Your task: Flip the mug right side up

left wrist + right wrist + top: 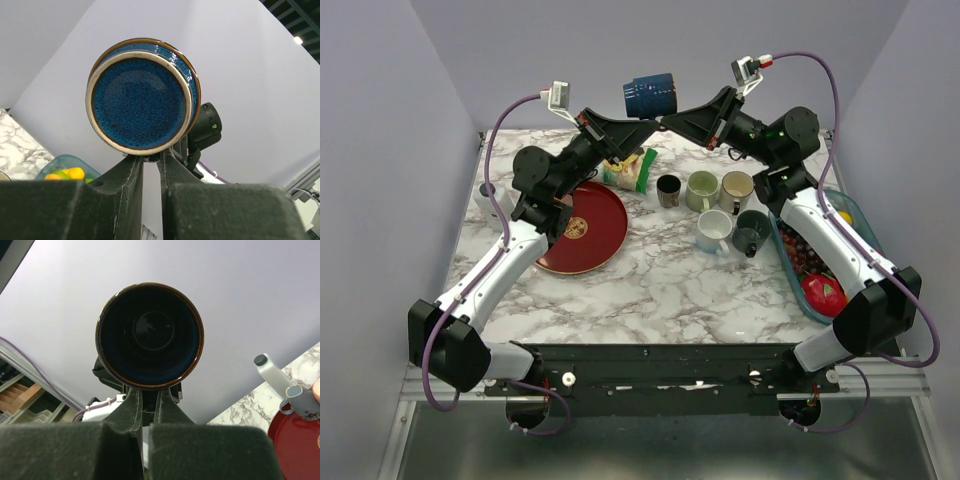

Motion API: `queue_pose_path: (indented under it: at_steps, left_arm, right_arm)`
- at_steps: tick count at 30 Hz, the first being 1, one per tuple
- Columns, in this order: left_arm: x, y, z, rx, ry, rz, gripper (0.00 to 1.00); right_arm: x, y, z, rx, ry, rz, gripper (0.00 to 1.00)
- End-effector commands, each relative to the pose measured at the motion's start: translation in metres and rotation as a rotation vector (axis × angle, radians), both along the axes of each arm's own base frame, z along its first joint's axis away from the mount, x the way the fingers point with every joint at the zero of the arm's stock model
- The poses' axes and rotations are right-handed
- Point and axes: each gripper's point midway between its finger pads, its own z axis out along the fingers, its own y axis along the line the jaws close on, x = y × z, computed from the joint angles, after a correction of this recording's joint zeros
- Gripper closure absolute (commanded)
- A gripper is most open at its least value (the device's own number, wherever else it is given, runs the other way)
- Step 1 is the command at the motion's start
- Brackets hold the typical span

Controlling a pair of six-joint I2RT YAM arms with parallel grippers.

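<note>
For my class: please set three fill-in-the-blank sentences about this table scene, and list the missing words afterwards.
1. The blue mug is held above the table, lying on its ___.
2. The round plate on the table is ___ in colour.
3. A further ___ mugs stand on the marble.

Missing words: side; red; five

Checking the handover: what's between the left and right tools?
The blue mug, sideways in mid-air, gripped by left tool and right tool; clearest in the top view.
</note>
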Motion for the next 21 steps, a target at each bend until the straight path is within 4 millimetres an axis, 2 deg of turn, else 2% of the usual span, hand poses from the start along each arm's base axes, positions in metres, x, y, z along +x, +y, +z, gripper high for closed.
queue_pose_path:
  at_steps: [1,4,7,8,10,11,13,14,16,17,19,21]
  left_arm:
    - [-0.018,-0.009,0.005,0.030,-0.060,-0.047,1.00]
    - [-0.018,-0.010,0.005,0.046,-0.066,-0.042,1.00]
    - [-0.017,-0.010,0.004,0.053,-0.068,-0.041,0.84]
    - [-0.017,-0.010,0.003,0.055,-0.069,-0.040,0.72]
    - [-0.017,-0.010,0.002,0.062,-0.072,-0.035,0.66]
    - [-0.017,-0.010,0.001,0.067,-0.071,-0.032,0.54]
    - [-0.014,-0.010,-0.005,0.086,-0.060,-0.020,0.38]
    - [-0.016,-0.009,-0.005,0.089,-0.063,-0.014,0.26]
    - [-0.010,-0.008,-0.017,0.127,-0.045,0.013,0.18]
    - [-0.011,-0.007,-0.019,0.139,-0.048,0.021,0.10]
    - [-0.007,-0.007,-0.034,0.199,-0.035,0.051,0.05]
    - [-0.007,-0.001,-0.038,0.238,-0.033,0.084,0.01]
  right_arm:
    - [0.007,0.000,0.001,0.025,-0.004,-0.046,0.99]
    - [0.007,-0.002,0.001,0.018,-0.007,-0.062,0.99]
    - [0.006,-0.004,0.002,0.014,-0.016,-0.078,0.99]
    - [0.007,-0.005,0.000,0.007,-0.007,-0.086,0.99]
    - [0.007,-0.005,-0.001,-0.002,-0.004,-0.093,0.99]
    - [0.006,-0.005,-0.001,-0.004,-0.006,-0.094,0.99]
    - [0.005,-0.007,-0.001,-0.011,-0.013,-0.107,0.99]
    - [0.007,-0.007,-0.007,-0.026,0.009,-0.115,0.99]
    - [0.008,-0.010,-0.010,-0.034,0.022,-0.140,0.99]
    - [0.009,-0.011,-0.015,-0.041,0.037,-0.153,0.99]
    - [0.012,-0.013,-0.022,-0.047,0.059,-0.175,0.99]
    - [0.013,-0.015,-0.030,-0.066,0.081,-0.189,0.99]
